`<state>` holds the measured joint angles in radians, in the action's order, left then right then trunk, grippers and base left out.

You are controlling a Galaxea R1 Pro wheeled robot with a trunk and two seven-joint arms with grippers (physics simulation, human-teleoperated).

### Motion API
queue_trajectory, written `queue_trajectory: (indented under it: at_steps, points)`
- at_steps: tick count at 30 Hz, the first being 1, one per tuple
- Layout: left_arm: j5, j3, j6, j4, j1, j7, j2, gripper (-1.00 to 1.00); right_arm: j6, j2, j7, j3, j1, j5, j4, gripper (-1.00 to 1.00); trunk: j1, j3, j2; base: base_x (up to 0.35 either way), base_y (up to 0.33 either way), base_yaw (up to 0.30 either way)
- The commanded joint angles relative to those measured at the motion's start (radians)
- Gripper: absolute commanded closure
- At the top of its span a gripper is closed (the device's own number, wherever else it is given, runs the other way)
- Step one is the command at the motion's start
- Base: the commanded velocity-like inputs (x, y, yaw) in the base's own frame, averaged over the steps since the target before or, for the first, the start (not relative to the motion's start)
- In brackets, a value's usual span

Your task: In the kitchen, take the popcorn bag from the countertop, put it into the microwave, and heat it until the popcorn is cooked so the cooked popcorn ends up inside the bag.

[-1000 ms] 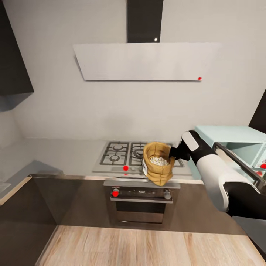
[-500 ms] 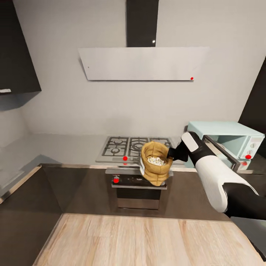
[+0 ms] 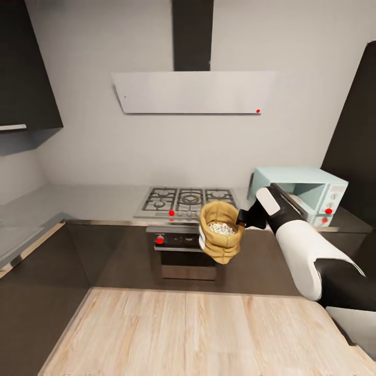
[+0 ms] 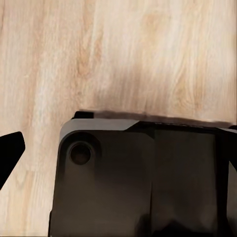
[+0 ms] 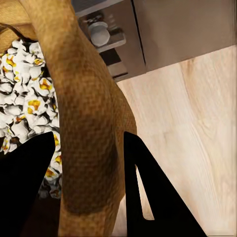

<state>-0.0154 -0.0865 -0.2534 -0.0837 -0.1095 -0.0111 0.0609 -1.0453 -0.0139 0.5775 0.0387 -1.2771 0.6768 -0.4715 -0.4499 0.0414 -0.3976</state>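
Pinching the rolled rim of the popcorn bag [image 3: 221,237], the right gripper [image 3: 242,219] holds it in mid-air in front of the oven [image 3: 182,253], white popcorn [image 3: 221,227] heaped inside. At two o'clock sits the microwave [image 3: 300,194], door seemingly ajar. Whether the left gripper's jaws are spread or closed cannot be told.

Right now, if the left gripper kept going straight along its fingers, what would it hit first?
Probably the robot's own dark base, directly ahead in the left wrist view; beyond it lies wooden floor. Depth is unclear.
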Motion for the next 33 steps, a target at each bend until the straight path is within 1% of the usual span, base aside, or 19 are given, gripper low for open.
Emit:
queue_trajectory:
  at_steps: [1, 5, 7, 23, 33]
  points:
    - [-0.002, -0.007, -0.003, 0.001, -0.001, -0.001, 0.0, -1.0, -0.002, 0.0, 0.01, 0.002, -0.001, 0.011, -0.001, 1.0, 0.0, 0.002, -0.002, -0.311, -0.207, 0.0]
    - [-0.002, -0.007, -0.003, 0.001, -0.001, -0.001, 0.0, -1.0, -0.002, -0.002, 0.011, -0.023, -0.001, 0.01, -0.001, 1.0, 0.0, 0.002, -0.002, -0.306, -0.215, 0.0]
    - [-0.002, -0.007, -0.003, 0.001, -0.001, -0.001, 0.0, -1.0, -0.002, -0.003, 0.012, -0.028, -0.001, 0.01, -0.001, 1.0, 0.0, 0.002, -0.002, -0.305, -0.217, 0.0]
    - [-0.002, -0.007, -0.003, 0.001, -0.001, -0.001, 0.0, -1.0, -0.002, 0.002, 0.004, -0.031, 0.005, 0.01, -0.001, 1.0, 0.0, 0.002, -0.002, -0.304, -0.217, 0.0]
    - [-0.007, -0.015, -0.003, 0.001, -0.001, -0.001, 0.0, -1.0, -0.002, 0.0, 0.004, -0.029, 0.005, 0.01, -0.001, 1.0, 0.0, 0.002, -0.002, -0.267, -0.247, 0.0]
